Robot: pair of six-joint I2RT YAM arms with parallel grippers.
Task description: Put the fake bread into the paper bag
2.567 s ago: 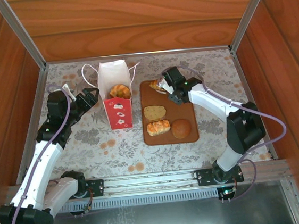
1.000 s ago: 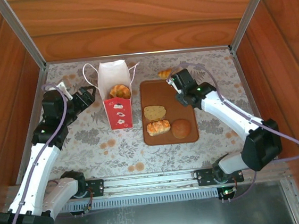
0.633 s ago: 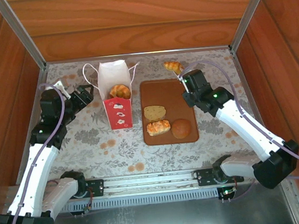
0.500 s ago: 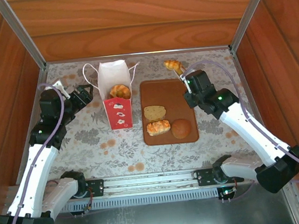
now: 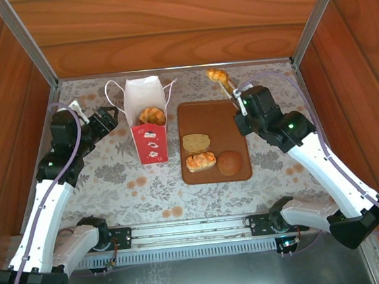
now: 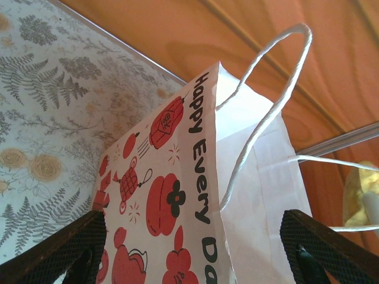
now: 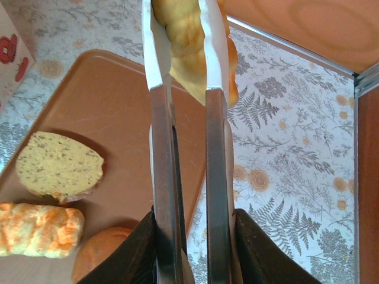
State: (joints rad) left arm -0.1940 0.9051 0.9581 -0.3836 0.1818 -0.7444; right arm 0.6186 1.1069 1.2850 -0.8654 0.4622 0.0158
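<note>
the right gripper (image 5: 243, 102) (image 7: 192, 242) is pressed together on a pair of metal tongs (image 5: 228, 90) (image 7: 163, 148), its black fingers (image 7: 145, 239) squeezing the two blades from outside. the tips of the tongs pinch a golden croissant (image 5: 218, 76) (image 7: 186, 41), which is held in the air above the far edge of the worktop (image 5: 111, 170), just beyond the far right corner of the brown tray (image 5: 223, 135) (image 7: 112, 100).

three more pieces of bread lie on the near half of the tray: a bread slice (image 5: 195, 142) (image 7: 58, 171), a glazed oblong loaf (image 5: 200, 161) (image 7: 38, 229) just in front of it, and a round dark bun (image 5: 230, 163) (image 7: 100, 251) to the right of the loaf.

the paper bag (image 5: 149, 129) (image 6: 195, 195) stands upright on the worktop just left of the tray, mouth open, with white cord handles and red fruit prints. another croissant (image 5: 151, 115) rests inside it near the top.

the left gripper (image 5: 106, 119) (image 6: 189, 248) is spread wide and sits high beside the bag's left face. in the left wrist view the bag fills the space between the two fingers (image 6: 59, 248). whether they touch the paper i cannot tell.
</note>
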